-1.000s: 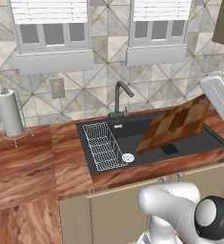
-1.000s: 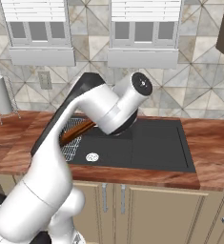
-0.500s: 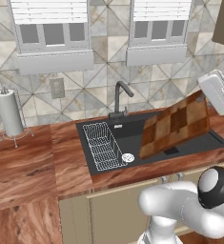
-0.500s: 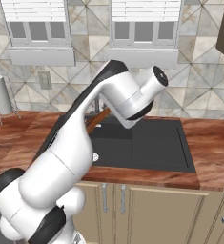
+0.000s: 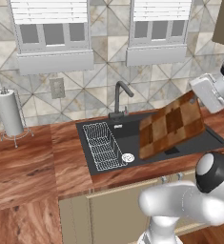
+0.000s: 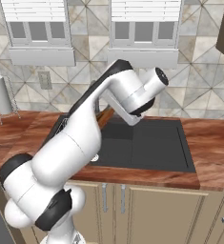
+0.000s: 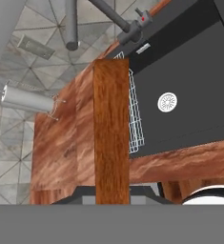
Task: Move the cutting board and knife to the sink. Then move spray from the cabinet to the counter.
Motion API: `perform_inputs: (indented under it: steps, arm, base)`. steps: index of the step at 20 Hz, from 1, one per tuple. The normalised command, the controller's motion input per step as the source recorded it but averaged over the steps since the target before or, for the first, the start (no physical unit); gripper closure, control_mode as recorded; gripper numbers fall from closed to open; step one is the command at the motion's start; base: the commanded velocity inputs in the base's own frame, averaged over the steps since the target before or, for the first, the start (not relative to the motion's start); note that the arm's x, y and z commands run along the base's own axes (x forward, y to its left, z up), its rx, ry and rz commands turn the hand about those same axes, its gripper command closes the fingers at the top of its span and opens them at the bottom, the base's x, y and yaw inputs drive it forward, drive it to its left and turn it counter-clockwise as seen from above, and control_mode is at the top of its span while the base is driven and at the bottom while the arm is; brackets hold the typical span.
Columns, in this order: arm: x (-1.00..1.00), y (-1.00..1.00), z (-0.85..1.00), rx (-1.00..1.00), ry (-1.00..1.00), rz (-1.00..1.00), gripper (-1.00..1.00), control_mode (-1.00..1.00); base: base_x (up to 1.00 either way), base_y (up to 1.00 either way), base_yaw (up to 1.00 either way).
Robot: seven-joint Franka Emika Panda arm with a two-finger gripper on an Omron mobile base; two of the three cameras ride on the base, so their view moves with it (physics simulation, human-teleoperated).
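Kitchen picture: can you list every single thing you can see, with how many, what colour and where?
cutting board: one, light and dark brown checks, tilted up over the sink, held at its right end
sink: one, black, set into the counter
wire rack: one, white, left part of the sink
drain: one, silver, sink floor beside the rack
faucet: one, dark grey, behind the sink
counter: one, reddish-brown wood, around the sink
paper towel roll: one, white on a wire stand, counter far left
wall outlet: one, grey, tiled wall
windows: two, white blinds, above the counter
cabinet doors: beige, under the counter
claw: one, shut on the cutting board
arm: one, white with dark joints
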Motion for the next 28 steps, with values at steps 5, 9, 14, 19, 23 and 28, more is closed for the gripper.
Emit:
perform_inputs:
  steps: [5,9,14,19,23,28]
  arm:
    - [0.38,0.00,-0.07,-0.01,0.00,0.02,1.00,-1.00]
    - [0.28,0.00,-0.06,0.00,0.00,0.00,1.00,-1.00]
    - [0.21,0.00,-0.11,0.00,0.00,0.00,1.00,-1.00]
    - [0.23,0.00,-0.19,-0.01,-0.06,0.00,1.00,-1.00]
    - [0.13,0.00,-0.35,0.00,-0.04,0.01,1.00,-1.00]
    - [0.09,0.00,-0.41,0.00,-0.01,0.02,1.00,-1.00]
  base:
    - [0.00,0.00,0.00]
    - [0.00,0.00,0.00]
    - [0.00,0.00,0.00]
    - [0.00,0.00,0.00]
    - [0.00,0.00,0.00]
    - [0.00,0.00,0.00]
